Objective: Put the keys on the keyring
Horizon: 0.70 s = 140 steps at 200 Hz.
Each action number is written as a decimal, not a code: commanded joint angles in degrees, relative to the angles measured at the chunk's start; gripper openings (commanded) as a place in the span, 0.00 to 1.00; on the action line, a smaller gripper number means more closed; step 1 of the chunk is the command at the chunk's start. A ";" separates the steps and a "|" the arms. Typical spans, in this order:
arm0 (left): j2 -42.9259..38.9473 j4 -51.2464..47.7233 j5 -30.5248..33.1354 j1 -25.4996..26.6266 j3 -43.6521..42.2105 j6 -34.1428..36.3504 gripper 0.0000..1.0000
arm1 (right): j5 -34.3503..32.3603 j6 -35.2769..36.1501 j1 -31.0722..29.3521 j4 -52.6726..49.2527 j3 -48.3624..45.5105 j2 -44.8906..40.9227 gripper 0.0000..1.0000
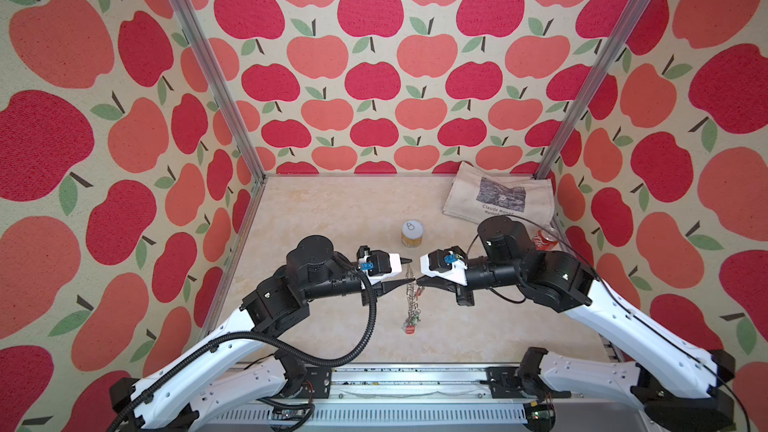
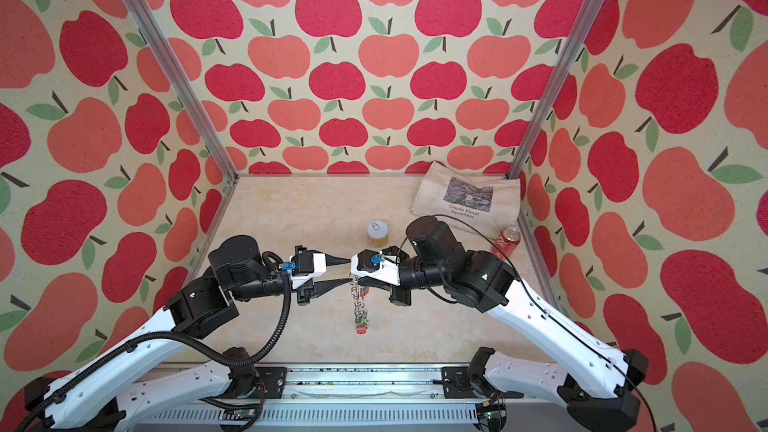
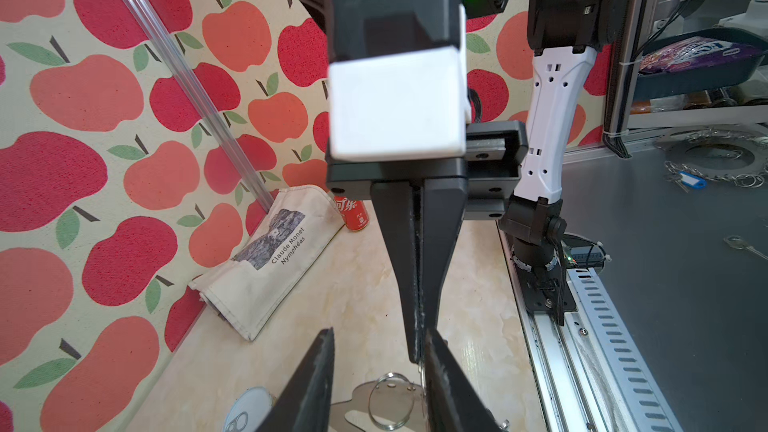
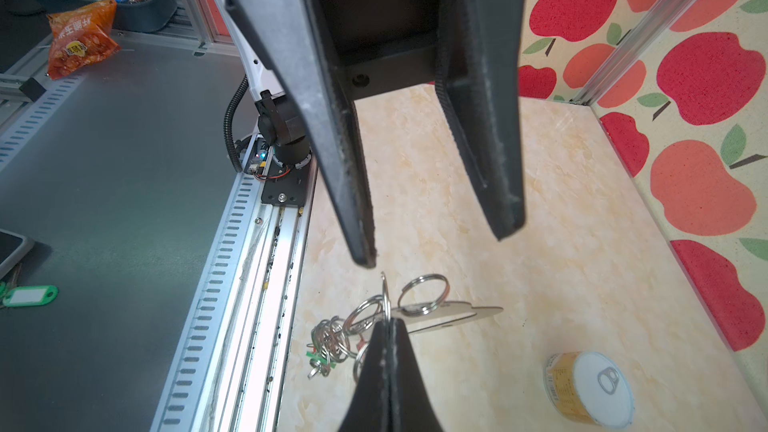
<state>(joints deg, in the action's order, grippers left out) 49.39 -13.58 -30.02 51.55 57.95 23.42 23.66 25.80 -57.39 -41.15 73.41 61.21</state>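
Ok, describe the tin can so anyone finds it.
On the marble tabletop, left of the cream tote bag at the back, a short can stands upright. Its yellow label and white pull-tab lid distinguish it from the red soda can farther right.

Bright, even light; bowed edges; foreground perhaps slightly soft.
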 commanded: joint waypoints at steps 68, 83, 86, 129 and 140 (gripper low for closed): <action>3.56 -7.76 -4.08 -0.27 3.39 -2.80 0.27 | -3.71 1.90 -0.44 -2.23 2.00 -1.00 0.00; 4.03 -7.64 -4.02 -0.30 3.28 -2.81 0.26 | -3.71 1.75 -0.40 -1.98 1.92 -1.26 0.00; 4.05 -7.44 -3.88 -0.31 3.23 -2.78 0.26 | -3.64 1.75 -0.41 -1.91 1.89 -1.27 0.00; 4.99 -6.31 -3.47 -0.66 2.36 -3.03 0.22 | -3.44 1.61 -0.39 -1.29 1.61 -1.62 0.00; 5.19 -6.36 -3.46 -0.66 2.43 -2.99 0.21 | -3.17 1.55 -0.45 -1.20 1.62 -1.62 0.00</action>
<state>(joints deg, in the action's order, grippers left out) 53.91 -20.05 -32.45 51.22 59.46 21.65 20.16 26.83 -57.39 -43.18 73.41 60.66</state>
